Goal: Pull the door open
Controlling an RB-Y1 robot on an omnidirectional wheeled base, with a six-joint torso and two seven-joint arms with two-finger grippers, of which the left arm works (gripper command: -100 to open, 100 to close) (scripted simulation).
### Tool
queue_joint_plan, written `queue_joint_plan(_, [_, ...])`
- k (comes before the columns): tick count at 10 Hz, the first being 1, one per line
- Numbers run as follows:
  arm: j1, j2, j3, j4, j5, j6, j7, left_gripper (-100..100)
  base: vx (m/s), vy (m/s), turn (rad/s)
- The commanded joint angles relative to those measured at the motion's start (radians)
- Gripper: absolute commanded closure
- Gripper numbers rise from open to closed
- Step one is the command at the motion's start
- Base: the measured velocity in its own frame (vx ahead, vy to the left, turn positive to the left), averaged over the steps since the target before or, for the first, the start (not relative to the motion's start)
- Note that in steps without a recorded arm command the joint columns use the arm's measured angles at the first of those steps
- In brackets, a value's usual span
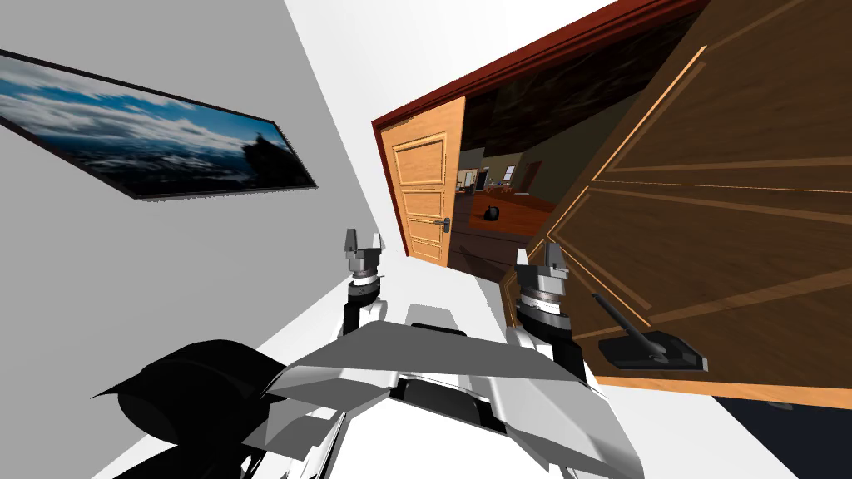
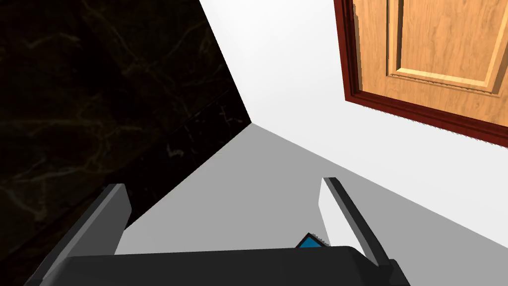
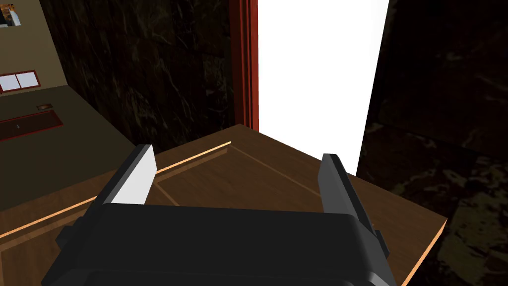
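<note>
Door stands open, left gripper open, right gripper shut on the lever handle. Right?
No. The right gripper is open, per the right wrist view; the lever handle sits apart from it. The door and left gripper are open.

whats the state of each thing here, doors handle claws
dark door, open, swung toward me
lever on the dark door, not gripped
light door, shut in its red frame
left claw, open, empty
right claw, open, empty, beside the dark door
</note>
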Motion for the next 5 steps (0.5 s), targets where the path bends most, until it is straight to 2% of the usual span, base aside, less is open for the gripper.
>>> queue_joint_plan(1, [-0.013, 0.011, 0.002, 0.03, 0.003, 0.006, 0.006, -100, 0.054, -0.013, -0.075])
queue_joint_plan(5, [-0.049, 0.042, 0.01, 0.116, 0.013, 0.025, 0.022, -100, 0.117, -0.027, -0.08])
